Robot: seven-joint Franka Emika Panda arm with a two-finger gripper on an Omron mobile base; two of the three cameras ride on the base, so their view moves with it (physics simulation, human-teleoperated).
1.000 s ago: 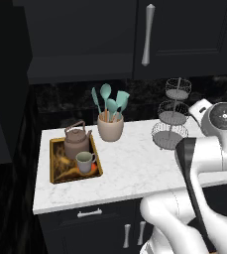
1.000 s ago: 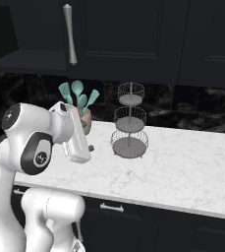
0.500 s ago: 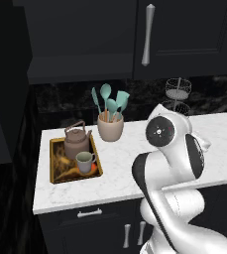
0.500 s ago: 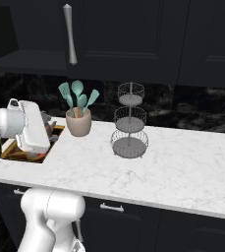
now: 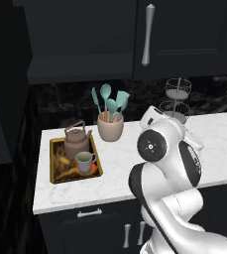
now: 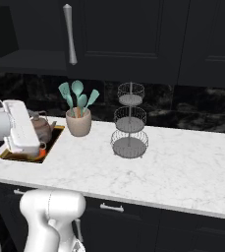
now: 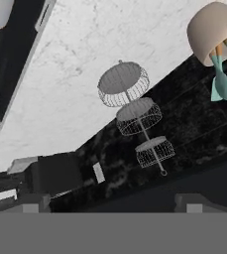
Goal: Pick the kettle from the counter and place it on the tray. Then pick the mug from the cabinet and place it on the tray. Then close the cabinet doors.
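The kettle [image 5: 77, 141] and the mug [image 5: 85, 161] are both found sitting on the tray [image 5: 56, 171], which lies flat near the left end of the marble tabletop [image 5: 120, 168]. The kettle is parked at the back of the tray, the mug just in front of it toward the right rim, handle pointed right. An orange spot of the tray's picture can be spotted right by the mug.

Just behind and to the right of the tray, a beige crock [image 5: 110, 128] stuffed with teal utensils [image 5: 109, 101] is seen, apart from the tray. Further right, a three-tier wire stand [image 6: 129, 129] is planted on the tabletop, well apart from the crock.

The gripper [image 7: 107, 198] is spread wide with nothing held between its fingers; in the hand view it is aimed sideways at the wire stand and the dark backsplash. The arm's hand is seen hanging over the tray's area in the right base view.

Up top, one cabinet door [image 5: 184, 34] with a long silver bar handle [image 5: 146, 34] is shown shut, while the section left of it looks open, with a dark door panel [image 5: 6, 79] swung out at the far left.
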